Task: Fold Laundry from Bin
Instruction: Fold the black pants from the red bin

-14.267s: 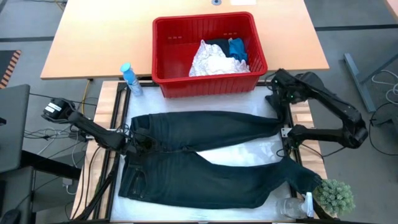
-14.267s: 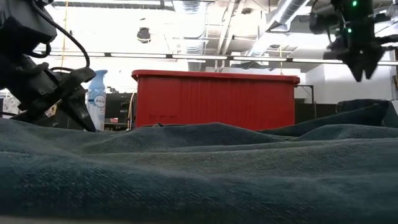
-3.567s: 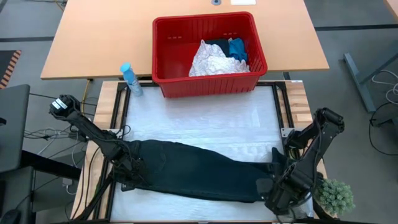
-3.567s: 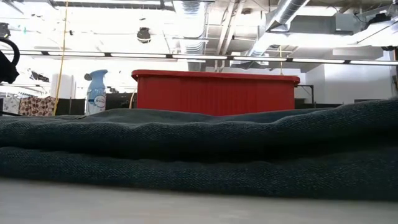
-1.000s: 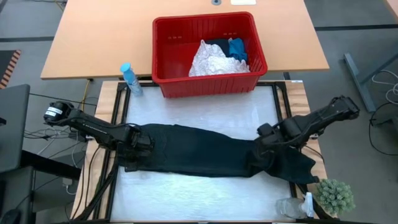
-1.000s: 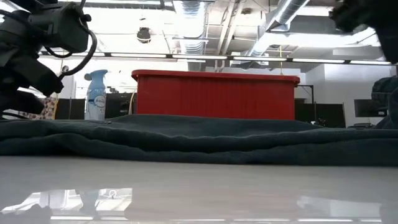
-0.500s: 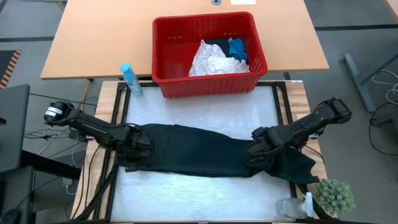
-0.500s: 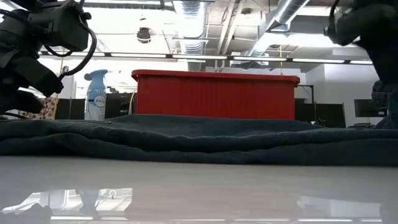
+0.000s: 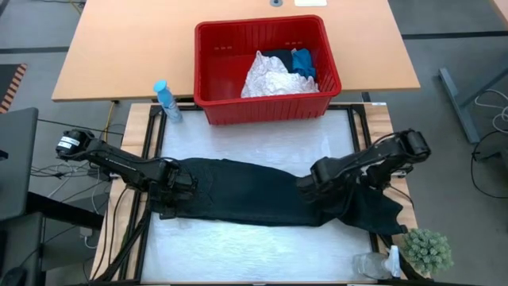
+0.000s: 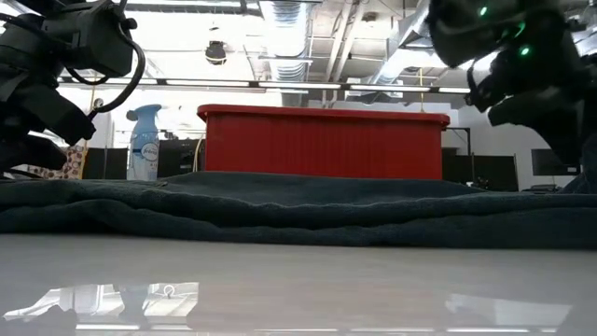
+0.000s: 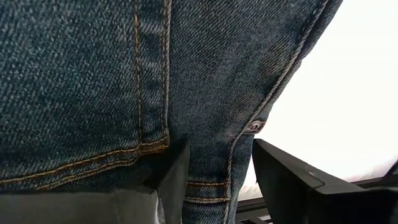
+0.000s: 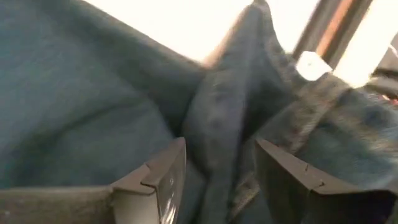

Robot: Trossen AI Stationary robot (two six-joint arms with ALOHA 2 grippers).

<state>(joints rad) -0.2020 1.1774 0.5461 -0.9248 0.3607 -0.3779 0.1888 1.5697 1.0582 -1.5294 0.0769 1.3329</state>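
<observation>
One long pair of dark jeans (image 9: 262, 195) lies folded lengthwise across the white table surface (image 9: 254, 147), well apart from the red bin (image 9: 266, 57), which stands on the wooden table behind. In the bin lie a white crinkled cloth (image 9: 270, 79), a small blue cloth (image 9: 303, 62) and a bit of black one. The left gripper (image 9: 176, 191) sits at the waist end of the jeans, its jaws released, spread over the denim seam. The right gripper (image 9: 313, 181) is over the leg end, jaws also apart, grasping nothing. A blue spray bottle (image 9: 165, 100) stands beside the bin.
</observation>
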